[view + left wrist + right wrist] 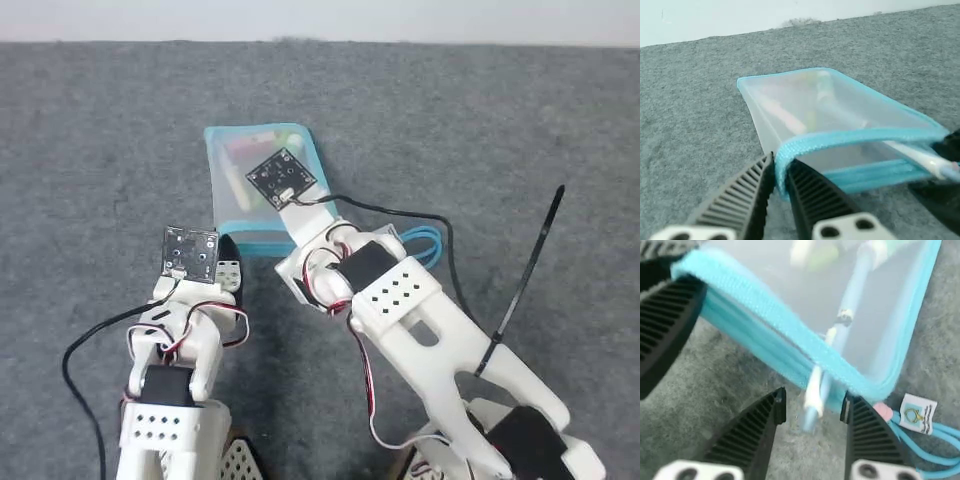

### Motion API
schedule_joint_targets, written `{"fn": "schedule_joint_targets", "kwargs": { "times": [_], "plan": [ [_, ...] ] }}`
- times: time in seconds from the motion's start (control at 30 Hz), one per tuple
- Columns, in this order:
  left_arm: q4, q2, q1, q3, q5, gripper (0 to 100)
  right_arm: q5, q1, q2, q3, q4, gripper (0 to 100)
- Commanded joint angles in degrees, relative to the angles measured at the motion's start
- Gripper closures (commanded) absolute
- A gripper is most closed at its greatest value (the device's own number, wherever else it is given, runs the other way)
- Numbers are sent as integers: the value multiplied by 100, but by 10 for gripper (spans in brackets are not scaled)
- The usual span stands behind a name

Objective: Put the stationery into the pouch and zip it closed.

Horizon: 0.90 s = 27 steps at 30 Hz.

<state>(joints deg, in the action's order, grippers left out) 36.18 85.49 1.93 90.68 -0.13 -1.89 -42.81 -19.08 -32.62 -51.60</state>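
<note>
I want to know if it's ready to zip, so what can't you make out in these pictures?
High view: the pouch's mouth, hidden under the right arm's wrist camera.
Left wrist view: the stationery inside, blurred behind the translucent wall.
Right wrist view: whether the right gripper touches the protruding pen; its tip is blurred.

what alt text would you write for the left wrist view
The left claw pinches the blue zipper edge at one corner of a translucent pouch lying on a grey table. Stationery shows through its side, and a white pen pokes out of its open mouth at the other end.
</note>
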Motion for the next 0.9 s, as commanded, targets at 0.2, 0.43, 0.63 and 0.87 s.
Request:
{"fn": "schedule_joint_targets", "kwargs": {
  "times": [0.2,0.43,0.63,0.87],
  "plan": [
    [-281,114,-44,-92,88,988,79,391,-31,316,356,812],
    [-281,114,-44,-40,88,988,53,418,-48,325,347,981],
    [-290,114,-44,-40,88,988,35,813,-224,440,-426,992],
    [-571,114,-44,92,88,988,18,1490,-1253,431,-1077,992]
  ]
}}
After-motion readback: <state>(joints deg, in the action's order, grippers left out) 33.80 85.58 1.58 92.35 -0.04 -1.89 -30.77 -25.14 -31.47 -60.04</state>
